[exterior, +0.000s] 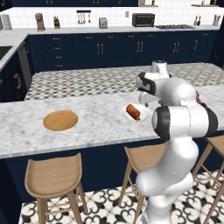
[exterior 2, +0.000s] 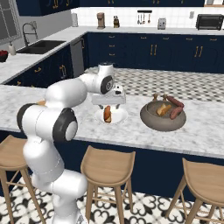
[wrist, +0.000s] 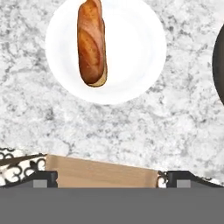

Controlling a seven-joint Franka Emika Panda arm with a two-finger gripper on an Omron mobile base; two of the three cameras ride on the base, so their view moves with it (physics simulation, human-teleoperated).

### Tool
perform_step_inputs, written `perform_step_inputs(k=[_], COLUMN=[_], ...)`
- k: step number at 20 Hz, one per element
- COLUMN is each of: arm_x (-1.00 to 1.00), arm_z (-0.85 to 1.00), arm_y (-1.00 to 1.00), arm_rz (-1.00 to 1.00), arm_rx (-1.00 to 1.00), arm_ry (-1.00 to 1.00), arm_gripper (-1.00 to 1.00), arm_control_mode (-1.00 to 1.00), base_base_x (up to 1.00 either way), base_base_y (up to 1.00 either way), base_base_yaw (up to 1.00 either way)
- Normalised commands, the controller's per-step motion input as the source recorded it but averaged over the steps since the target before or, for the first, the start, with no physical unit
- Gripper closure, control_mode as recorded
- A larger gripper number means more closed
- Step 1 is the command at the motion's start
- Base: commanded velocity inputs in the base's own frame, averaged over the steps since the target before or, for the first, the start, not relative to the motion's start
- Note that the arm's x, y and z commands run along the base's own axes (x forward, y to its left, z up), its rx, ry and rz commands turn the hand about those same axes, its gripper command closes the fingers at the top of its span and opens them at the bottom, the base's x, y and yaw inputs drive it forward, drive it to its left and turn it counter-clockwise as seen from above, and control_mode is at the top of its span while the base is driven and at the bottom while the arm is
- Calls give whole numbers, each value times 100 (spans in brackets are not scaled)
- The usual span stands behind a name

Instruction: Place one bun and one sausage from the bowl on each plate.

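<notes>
A glossy white plate [wrist: 135,43] lies on the marble counter and carries a golden-brown bun [wrist: 89,43]. My gripper [wrist: 111,179] hangs above the plate's near edge, open and holding nothing. From the right base view, the gripper [exterior 2: 108,105] hovers over this white plate [exterior 2: 119,117]. The dark stone-like bowl [exterior 2: 162,123] stands just right of it and holds a bun [exterior 2: 163,109] and two sausages [exterior 2: 176,113]. Further left, the tan wooden plate [exterior: 60,120] lies bare, and the arm hides the bowl in the left base view.
Wooden stools [exterior 2: 107,166] stand under the counter's near edge, and one seat [wrist: 100,173] shows beneath my gripper. The bowl's rim [wrist: 220,65] comes in at the right of the hand view. Bare marble [exterior: 98,120] separates the two plates.
</notes>
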Motion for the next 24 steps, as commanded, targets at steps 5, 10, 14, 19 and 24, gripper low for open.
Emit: perform_step_inputs(k=[5,10,14,19,24], arm_x=[-5,0,0,0,17], arm_z=[46,52,33,9,-21], arm_y=[-91,-70,-71,-78,-75], arm_rz=[-5,-3,-5,-5,-11], arm_rx=[-2,-9,-7,-4,0], arm_ry=[0,0,0,0,1], arm_gripper=[-100,-100,-100,-100,-100], arm_control_mode=[-100,-100,-100,-100,-100], base_base_x=[0,0,0,0,0], base_base_y=[0,0,0,0,0], base_base_yaw=[0,0,0,0,0])
